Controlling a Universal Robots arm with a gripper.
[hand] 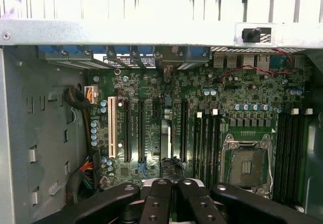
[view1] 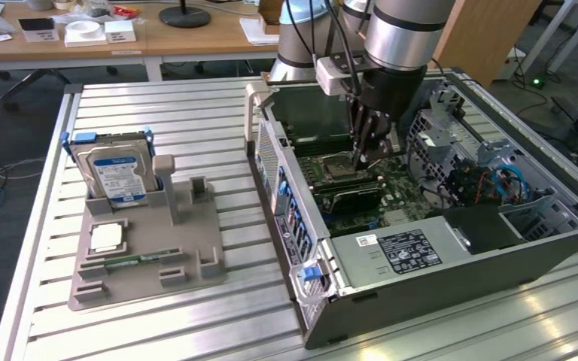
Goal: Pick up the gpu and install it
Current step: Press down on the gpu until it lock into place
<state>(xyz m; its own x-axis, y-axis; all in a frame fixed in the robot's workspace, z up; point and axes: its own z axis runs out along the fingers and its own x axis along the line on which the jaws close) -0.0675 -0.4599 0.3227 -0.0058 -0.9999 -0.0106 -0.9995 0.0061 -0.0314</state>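
My gripper (view1: 363, 159) reaches down into the open computer case (view1: 490, 248), low over the green motherboard (hand: 242, 128). Its black fingers (hand: 156, 199) are pressed together, so the gripper (hand: 171, 183) is shut. Just ahead of the fingertips in the wrist view, the gpu (hand: 165, 138) appears edge-on as a thin dark strip standing along an expansion slot, between the black slots and the memory slots. I cannot tell whether the fingertips touch it.
A grey parts holder (view1: 144, 256) lies on the slatted table at the exterior view's left. It carries a blue-labelled hard drive (view1: 118, 177), a processor chip (view1: 105, 238) and a narrow green memory stick (view1: 133, 261). The processor socket (hand: 247, 166) is beside the gripper.
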